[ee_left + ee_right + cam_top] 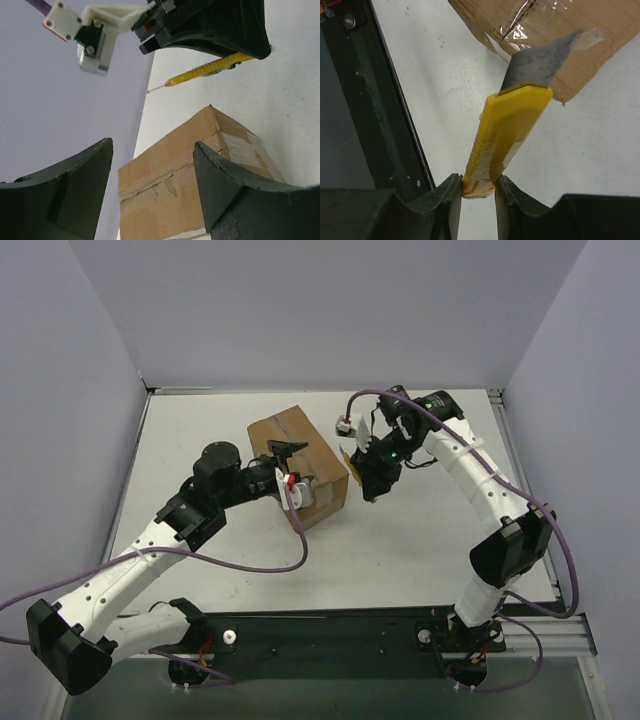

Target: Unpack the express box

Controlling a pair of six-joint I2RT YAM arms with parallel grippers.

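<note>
While the one express box sits closed just 12 o'clock of the counter's middle, unpacking looks barely begun. The right hand, at the box's 3 o'clock, pinches the single yellow knife, its blade in the air, clear of the box. The left hand gapes wide at 9 o'clock, holding nothing. The flaps are not yet opened.

No legible text; pale label on express box unreadable.

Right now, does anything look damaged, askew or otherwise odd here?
The box has a ragged scored line along its taped seam, and its cardboard edge looks torn, and there is the bare blade of the knife in the right gripper.
</note>
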